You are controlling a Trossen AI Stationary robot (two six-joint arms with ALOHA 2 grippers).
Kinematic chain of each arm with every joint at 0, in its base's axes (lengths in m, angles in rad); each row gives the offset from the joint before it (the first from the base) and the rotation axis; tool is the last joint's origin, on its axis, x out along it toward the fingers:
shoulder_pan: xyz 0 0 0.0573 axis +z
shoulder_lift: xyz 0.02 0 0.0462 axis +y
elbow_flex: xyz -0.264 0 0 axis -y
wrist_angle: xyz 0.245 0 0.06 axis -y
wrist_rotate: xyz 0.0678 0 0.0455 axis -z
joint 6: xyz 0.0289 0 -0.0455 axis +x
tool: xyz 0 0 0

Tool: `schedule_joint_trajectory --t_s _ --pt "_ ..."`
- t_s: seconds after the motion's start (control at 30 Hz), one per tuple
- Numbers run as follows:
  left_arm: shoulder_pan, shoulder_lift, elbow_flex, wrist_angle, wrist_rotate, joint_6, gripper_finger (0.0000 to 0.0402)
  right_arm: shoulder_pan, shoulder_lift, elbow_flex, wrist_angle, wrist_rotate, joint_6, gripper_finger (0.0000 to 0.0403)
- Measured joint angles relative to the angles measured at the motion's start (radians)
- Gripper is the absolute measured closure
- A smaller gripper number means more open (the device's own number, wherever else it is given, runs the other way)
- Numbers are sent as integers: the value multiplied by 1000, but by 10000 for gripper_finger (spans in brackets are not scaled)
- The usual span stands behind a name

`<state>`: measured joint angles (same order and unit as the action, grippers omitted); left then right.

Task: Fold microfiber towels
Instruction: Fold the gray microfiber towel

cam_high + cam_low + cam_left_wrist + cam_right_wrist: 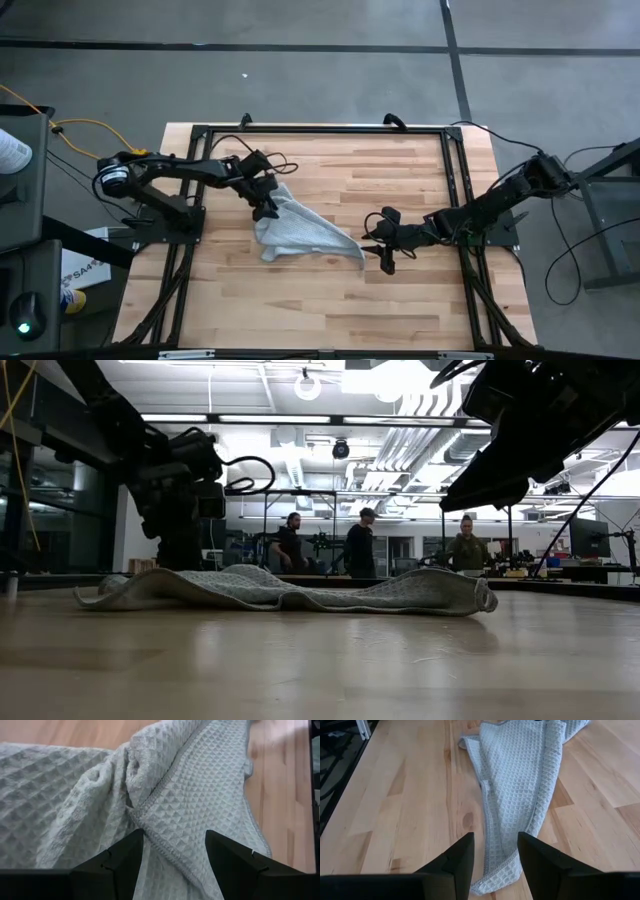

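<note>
Crumpled grey towel (pixel 297 231) lies mid-table, left of centre. I have the left gripper (pixel 174 852) poised over its near-left bunch, fingers partly spread with fabric between them, nothing pinched. My right gripper (pixel 495 852) hovers at the towel's right corner, fingers parted, gripping nothing.

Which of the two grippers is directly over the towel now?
The left gripper, above the towel's bunched end; the right gripper waits beside its narrow corner.

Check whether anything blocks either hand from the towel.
Nothing visible does. The left hand is open right over the towel; the right hand is open at its corner, with only bare table around.
</note>
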<state>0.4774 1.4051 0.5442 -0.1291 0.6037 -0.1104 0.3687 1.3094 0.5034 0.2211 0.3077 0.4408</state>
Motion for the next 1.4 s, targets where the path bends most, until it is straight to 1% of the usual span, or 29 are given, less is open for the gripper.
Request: schedule_joint_trajectory --t_s 0.1,0.27,0.37,0.67,0.9,1.1,1.4 --pt "0 -2 0 2 -17 1 187 0 0 0 0 0 0 257" --pt "0 -34 12 1 -109 25 188 0 0 0 0 0 0 257" --pt "0 -34 39 -48 -149 31 187 0 0 0 0 0 0 257" --pt "0 -35 48 -110 -167 35 187 0 0 0 0 -1 0 257" --pt "0 -32 48 -107 -114 39 187 0 0 0 0 -12 0 257" --pt "0 -24 47 -107 -111 42 187 5 0 0 0 -24 0 257" --pt "0 -1 47 -102 -42 35 187 5 0 0 9 -24 0 257"
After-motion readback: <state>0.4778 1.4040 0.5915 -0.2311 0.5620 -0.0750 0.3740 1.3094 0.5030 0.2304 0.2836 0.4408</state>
